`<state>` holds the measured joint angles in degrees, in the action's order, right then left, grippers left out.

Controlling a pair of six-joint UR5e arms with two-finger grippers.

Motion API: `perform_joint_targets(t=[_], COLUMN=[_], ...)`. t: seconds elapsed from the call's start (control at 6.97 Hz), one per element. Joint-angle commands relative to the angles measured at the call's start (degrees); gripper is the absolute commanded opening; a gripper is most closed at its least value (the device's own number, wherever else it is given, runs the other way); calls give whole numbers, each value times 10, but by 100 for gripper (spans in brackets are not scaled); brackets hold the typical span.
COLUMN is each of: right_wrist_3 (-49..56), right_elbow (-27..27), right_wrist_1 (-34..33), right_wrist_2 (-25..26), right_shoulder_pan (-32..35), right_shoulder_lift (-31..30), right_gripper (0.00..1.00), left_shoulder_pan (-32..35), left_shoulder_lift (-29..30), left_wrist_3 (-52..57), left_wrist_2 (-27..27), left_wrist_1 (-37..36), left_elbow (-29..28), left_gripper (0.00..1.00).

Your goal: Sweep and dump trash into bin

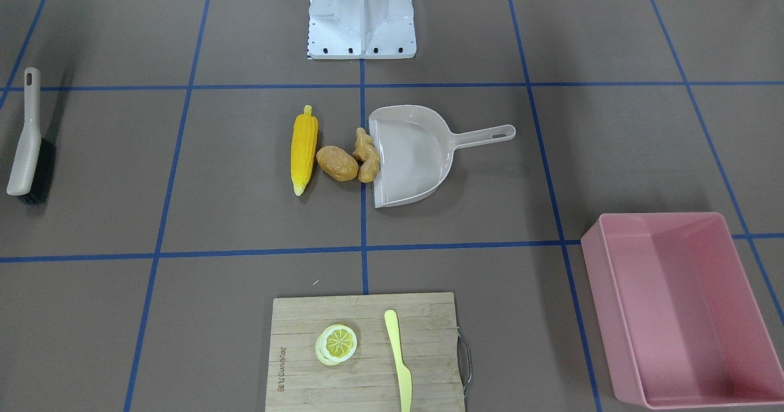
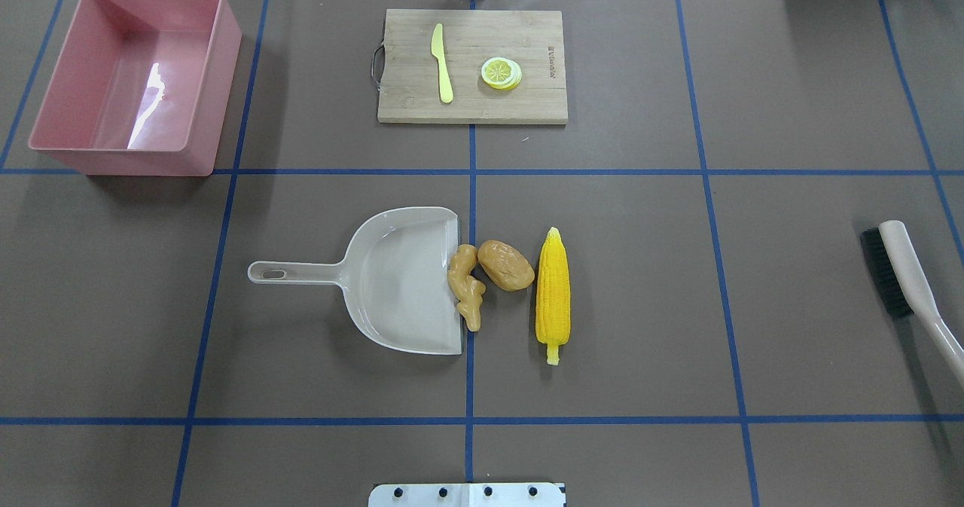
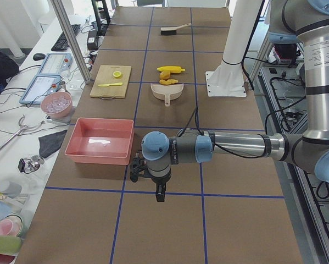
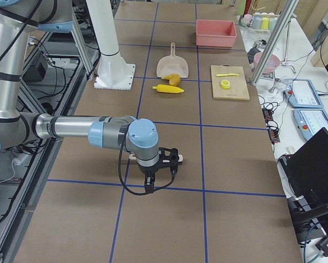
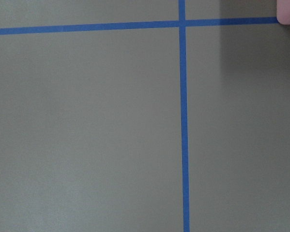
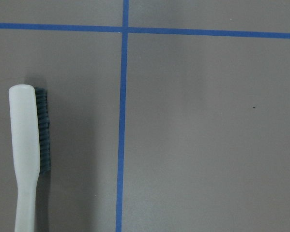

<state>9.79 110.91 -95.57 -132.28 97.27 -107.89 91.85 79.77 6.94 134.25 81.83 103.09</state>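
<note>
The yellow corn cob (image 2: 553, 294), brown potato (image 2: 505, 265) and tan ginger root (image 2: 466, 285) lie side by side at mid-table. The ginger touches the open lip of the beige dustpan (image 2: 392, 288). The pink bin (image 2: 218, 85) stands empty at the far left corner. My left gripper (image 3: 160, 193) hangs over bare table near the bin and shows only in the exterior left view. My right gripper (image 4: 148, 189) hangs over bare table beside the brush and shows only in the exterior right view. I cannot tell whether either is open or shut.
A beige brush (image 2: 904, 281) with dark bristles lies at the right edge and also shows in the right wrist view (image 6: 26, 159). A wooden cutting board (image 2: 527, 104) with a lemon slice (image 2: 501, 72) and yellow knife (image 2: 442, 62) sits at the far middle.
</note>
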Motion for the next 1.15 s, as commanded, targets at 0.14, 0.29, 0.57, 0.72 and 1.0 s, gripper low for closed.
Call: perform_joint_targets(t=[0.14,0.29,0.57,0.72,1.0], right_wrist_3=[23,24,25,23,22], right_elbow=[-3,-3,-9,-10,-15], right_wrist_1=[6,6,6,6,7], right_wrist_2=[-17,-11,0,0,0], right_shoulder_pan=[-1,-1,-1,-1,-1], right_shoulder_lift=[-1,0,-1,-1,0], right_gripper=[100,100,100,100,100], left_shoulder_pan=[0,0,0,1,1], left_shoulder_lift=[0,0,0,0,0], left_wrist_3=[1,1,0,0,0], left_wrist_2=[1,1,1,1,1], left_wrist_1=[-1,-1,-2,-2,-4], left_elbow=[3,4,4,4,4], left_gripper=[99,99,99,99,99])
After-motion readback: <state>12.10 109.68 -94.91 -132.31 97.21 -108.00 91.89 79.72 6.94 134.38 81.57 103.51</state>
